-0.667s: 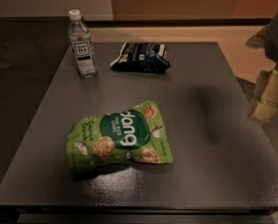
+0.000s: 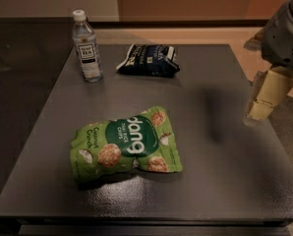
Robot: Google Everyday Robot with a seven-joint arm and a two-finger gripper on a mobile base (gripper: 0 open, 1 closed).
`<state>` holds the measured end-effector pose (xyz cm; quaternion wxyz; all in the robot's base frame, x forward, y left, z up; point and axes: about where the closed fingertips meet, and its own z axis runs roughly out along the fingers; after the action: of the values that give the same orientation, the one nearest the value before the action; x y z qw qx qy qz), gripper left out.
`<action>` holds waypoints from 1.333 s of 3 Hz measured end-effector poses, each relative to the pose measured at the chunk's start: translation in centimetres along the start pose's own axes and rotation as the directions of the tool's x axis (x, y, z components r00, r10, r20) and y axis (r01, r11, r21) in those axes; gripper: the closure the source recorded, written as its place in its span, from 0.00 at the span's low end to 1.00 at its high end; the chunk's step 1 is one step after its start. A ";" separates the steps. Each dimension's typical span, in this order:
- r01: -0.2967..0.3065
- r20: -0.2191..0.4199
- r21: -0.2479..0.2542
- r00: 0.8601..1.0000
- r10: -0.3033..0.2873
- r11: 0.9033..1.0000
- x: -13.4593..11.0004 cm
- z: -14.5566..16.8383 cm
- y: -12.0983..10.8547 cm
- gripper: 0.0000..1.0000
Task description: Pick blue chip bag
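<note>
The blue chip bag (image 2: pixel 149 60) is a small crinkled navy bag with white lettering. It lies flat at the far middle of the dark grey table (image 2: pixel 225 181). My gripper (image 2: pixel 262 101) hangs above the table's right edge, well to the right of the blue bag and nearer the camera. It holds nothing. Its shadow falls on the table to its left.
A large green "dang" bag (image 2: pixel 127 144) lies in the middle of the table, nearer the front. A clear water bottle (image 2: pixel 86 47) with a white cap stands upright at the far left, just left of the blue bag. Beyond the table is a tan floor and wall.
My gripper has moved a little to the left, over the table's right edge. The bags and the bottle have not moved.
</note>
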<state>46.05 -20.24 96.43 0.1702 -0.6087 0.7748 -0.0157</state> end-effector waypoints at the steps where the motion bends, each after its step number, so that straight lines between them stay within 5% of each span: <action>1: -0.017 0.074 -0.024 0.997 0.019 1.000 -1.8 3.9 -2.5 0.00; 4: -0.069 0.243 0.037 0.968 0.058 0.997 -8.8 10.4 -12.5 0.00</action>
<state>62.44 -13.20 91.68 0.2773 -0.5767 0.7670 0.0465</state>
